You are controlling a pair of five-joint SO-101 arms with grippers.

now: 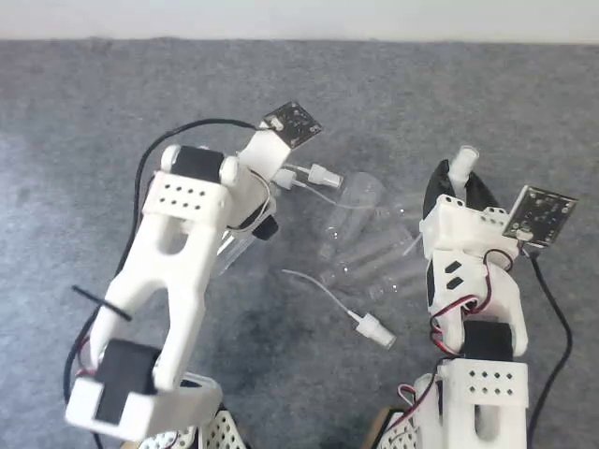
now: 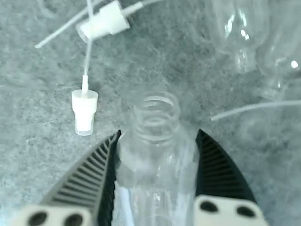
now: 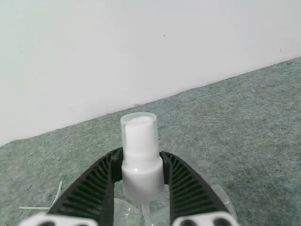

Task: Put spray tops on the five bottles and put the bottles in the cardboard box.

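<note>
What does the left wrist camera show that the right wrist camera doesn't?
Left wrist view: an uncapped clear bottle, its threaded neck bare, gripped between the left fingers, and beyond it two loose spray tops lying on the carpet. Right wrist view instead: a spray top pinched between the right fingers, with a white wall behind. Shared: black ridged fingers shut on something, and the grey carpet underneath.
</note>
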